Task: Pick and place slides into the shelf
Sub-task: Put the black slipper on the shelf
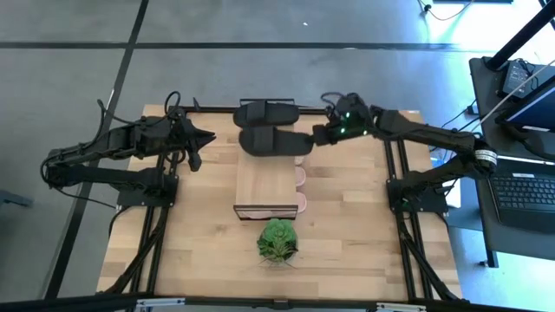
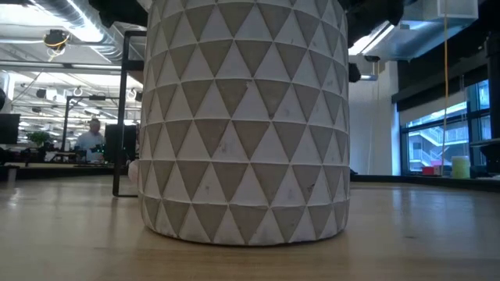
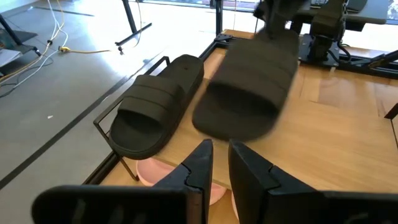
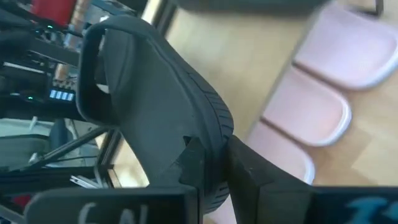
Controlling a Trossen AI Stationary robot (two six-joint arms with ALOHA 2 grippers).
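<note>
The shelf (image 1: 269, 182), a light-wood rack with a dark frame, stands mid-table. One black slide (image 1: 267, 113) rests sole-down on its far end. My right gripper (image 1: 316, 136) is shut on a second black slide (image 1: 273, 141) just above the shelf top. Pale pink slides (image 1: 300, 178) stick out of the shelf's right side, their rounded ends showing in the right wrist view (image 4: 323, 112). My left gripper (image 1: 204, 139) hovers left of the shelf, shut and holding nothing. My right gripper pinches the black slide's sole edge (image 4: 214, 134) between its two fingers, at the end away from the strap (image 4: 99, 68). The fingers come slanting down from the table's right side, along the slide's length. The slide sits lifted over the shelf top, tilted.
A green plant in a pale triangle-patterned pot (image 1: 277, 241) stands near the table's front edge and fills the low view (image 2: 244, 117). Bare tabletop (image 1: 364, 225) lies on both sides of the shelf. A desk with a keyboard (image 1: 520, 186) stands beyond the right edge.
</note>
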